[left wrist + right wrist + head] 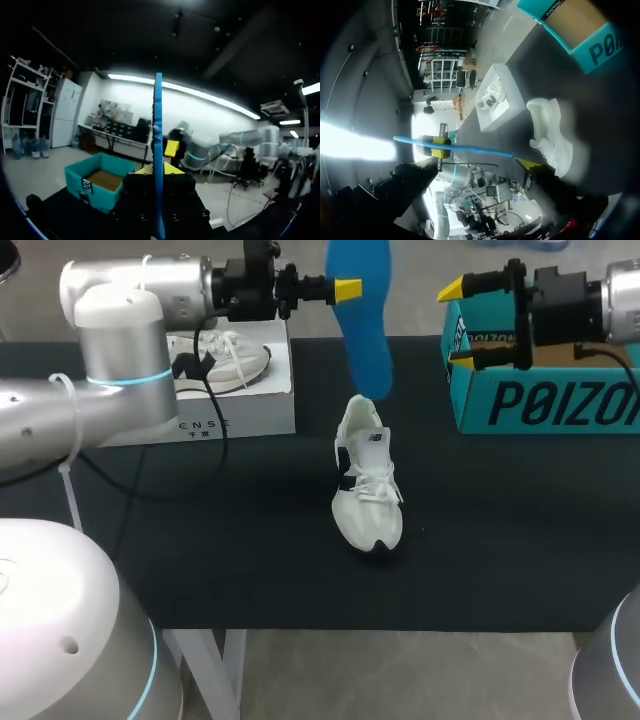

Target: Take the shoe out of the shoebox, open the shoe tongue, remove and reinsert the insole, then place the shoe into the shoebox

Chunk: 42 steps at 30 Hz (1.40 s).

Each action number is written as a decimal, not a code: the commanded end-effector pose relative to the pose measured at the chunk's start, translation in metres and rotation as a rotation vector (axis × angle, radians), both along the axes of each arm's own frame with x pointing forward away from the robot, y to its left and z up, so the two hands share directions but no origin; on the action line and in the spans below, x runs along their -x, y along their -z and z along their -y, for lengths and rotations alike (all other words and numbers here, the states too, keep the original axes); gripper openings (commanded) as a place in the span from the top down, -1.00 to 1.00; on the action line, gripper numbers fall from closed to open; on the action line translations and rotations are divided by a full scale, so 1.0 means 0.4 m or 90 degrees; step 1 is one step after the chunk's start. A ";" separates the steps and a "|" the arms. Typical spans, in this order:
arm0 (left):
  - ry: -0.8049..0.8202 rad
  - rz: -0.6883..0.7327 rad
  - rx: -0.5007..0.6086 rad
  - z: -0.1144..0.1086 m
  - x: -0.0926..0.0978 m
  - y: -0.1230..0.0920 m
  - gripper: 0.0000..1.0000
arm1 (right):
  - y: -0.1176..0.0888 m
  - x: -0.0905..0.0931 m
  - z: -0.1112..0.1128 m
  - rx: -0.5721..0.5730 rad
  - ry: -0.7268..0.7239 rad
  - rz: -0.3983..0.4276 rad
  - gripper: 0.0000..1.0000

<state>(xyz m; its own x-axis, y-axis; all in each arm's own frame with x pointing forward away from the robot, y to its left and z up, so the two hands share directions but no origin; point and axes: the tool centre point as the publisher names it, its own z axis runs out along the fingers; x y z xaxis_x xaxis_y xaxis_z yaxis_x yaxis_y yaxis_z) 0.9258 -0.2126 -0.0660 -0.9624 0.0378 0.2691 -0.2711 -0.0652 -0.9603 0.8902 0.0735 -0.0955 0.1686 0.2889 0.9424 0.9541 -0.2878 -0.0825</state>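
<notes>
High above the table my left gripper is shut on the middle of a blue insole, which hangs down to just above the shoe. The white shoe lies on the black table with its laces loose. In the left wrist view the insole shows edge-on, clamped in the gripper. My right gripper hovers open by the teal shoebox, holding nothing. From the right wrist view, the insole crosses ahead of the open gripper, with the shoe beyond.
A white box with a shoe in it sits at the back left, under my left arm. The teal shoebox stands open at the back right. The white box and the shoebox also appear in the right wrist view.
</notes>
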 end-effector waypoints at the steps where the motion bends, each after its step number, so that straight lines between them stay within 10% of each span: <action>1: 0.080 -0.528 0.159 -0.006 -0.011 0.013 1.00 | -0.001 -0.010 -0.005 0.001 -0.004 -0.001 -1.00; 15: 0.080 -0.528 0.159 -0.006 -0.011 0.013 1.00 | -0.002 -0.018 -0.011 -0.001 -0.001 0.006 -1.00; 17: 0.086 -0.678 0.157 -0.006 -0.021 0.010 1.00 | -0.012 -0.019 -0.012 0.015 -0.001 0.028 -1.00; 26: 0.052 -0.870 0.069 0.005 -0.034 0.022 1.00 | -0.082 0.015 0.031 0.243 -0.022 0.179 -1.00; 42: 0.064 -0.957 -0.082 0.088 -0.015 0.102 1.00 | -0.229 0.037 0.011 0.718 -0.256 0.253 -1.00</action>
